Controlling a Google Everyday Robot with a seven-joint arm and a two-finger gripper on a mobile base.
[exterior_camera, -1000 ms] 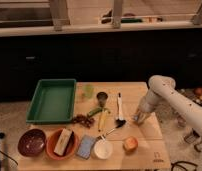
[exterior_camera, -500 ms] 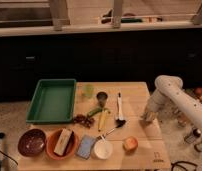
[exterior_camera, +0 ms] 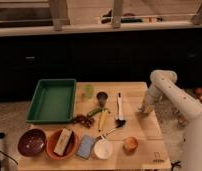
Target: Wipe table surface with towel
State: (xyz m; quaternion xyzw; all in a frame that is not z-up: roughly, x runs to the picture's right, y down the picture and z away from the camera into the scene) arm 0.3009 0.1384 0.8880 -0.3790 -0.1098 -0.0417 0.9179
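1. Green tray [exterior_camera: 35, 102]: far to the left of the tool, with two bowls nearer the camera. It sits where it did a second ago, and nothing on this side has been disturbed.
2. Blue pad [exterior_camera: 86, 146]: left of the tool and nearer the camera, beside a white bowl [exterior_camera: 103, 148]. It has darker edges and is not the wiping cloth.
3. Spatula [exterior_camera: 119, 107]: just left of the tool and lying lengthwise, unmoved.
4. Worktop [exterior_camera: 139, 132]: light tan wood with faint seams. The bare strip between the spatula and the right edge is the area under the tool, and it looks dry and unmarked.
5. Towel [exterior_camera: 142, 113]: visible only as a small pale patch at the tool tip, close to the right edge. Its outline cannot be made out.
6. Tool [exterior_camera: 144, 109]: low at the right edge of the worktop, pointing down at the bare wood. Whether it is open or closed, or is gripping the cloth, cannot be told.
7. Change: over the last second the tool travelled from nearer the spatula toward the right edge, then drew slightly away from the camera. This reads as a wiping stroke in progress that has covered only the right-hand strip so far.
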